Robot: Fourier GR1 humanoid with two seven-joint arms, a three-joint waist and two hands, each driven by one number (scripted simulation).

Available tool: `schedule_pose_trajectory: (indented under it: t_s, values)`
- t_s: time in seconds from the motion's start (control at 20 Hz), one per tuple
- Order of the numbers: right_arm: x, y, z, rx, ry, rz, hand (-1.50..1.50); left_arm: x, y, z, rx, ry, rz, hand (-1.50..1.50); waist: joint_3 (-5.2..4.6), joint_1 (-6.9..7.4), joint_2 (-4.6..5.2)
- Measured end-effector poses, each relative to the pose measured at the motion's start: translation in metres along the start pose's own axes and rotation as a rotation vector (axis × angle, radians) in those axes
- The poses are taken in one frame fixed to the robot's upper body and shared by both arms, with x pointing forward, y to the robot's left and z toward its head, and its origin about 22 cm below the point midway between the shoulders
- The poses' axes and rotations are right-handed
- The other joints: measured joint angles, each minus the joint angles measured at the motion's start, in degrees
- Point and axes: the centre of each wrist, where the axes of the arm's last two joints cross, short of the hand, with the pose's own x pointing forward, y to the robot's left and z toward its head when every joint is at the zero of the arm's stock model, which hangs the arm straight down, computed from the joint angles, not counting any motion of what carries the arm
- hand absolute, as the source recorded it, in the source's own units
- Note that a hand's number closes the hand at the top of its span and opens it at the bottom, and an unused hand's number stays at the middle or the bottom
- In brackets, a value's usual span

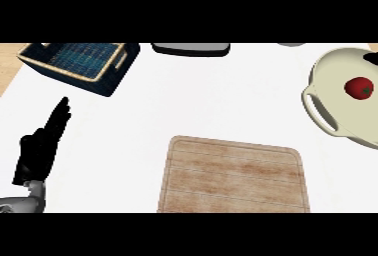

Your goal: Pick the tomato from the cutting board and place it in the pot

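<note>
Black and straight-fingered, our left robot hand (40,150) rests at the view's left edge over the white worktop (214,105), fingers pointing up and away from us, holding nothing. Beyond its fingertips we see a dark blue basket (81,62) with pale rims. Farther right, along the far edge, lies a dark tray (190,49), partly cut off. Well to the hand's right and nearer us lies the wooden cutting board (232,175), bare. Farthest right stands the cream pot (328,107), and the red tomato (359,88) sits inside it. We read no writing anywhere.
</note>
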Motion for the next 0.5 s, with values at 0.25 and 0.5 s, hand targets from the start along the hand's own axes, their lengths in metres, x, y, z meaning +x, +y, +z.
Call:
schedule_pose_trajectory:
  t_s: [0.25, 0.5]
  values:
    - [0.012, -0.009, -0.003, -0.119, -0.070, -0.205, -1.50, -0.001, 0.002, 0.002, -0.001, 0.009, 0.002, 0.00, 0.10, -0.24, -0.31]
    - [0.017, -0.018, -0.007, -0.199, -0.084, -0.415, -1.50, -0.005, 0.004, 0.004, 0.006, 0.020, 0.003, 0.00, -0.01, -0.96, -0.73]
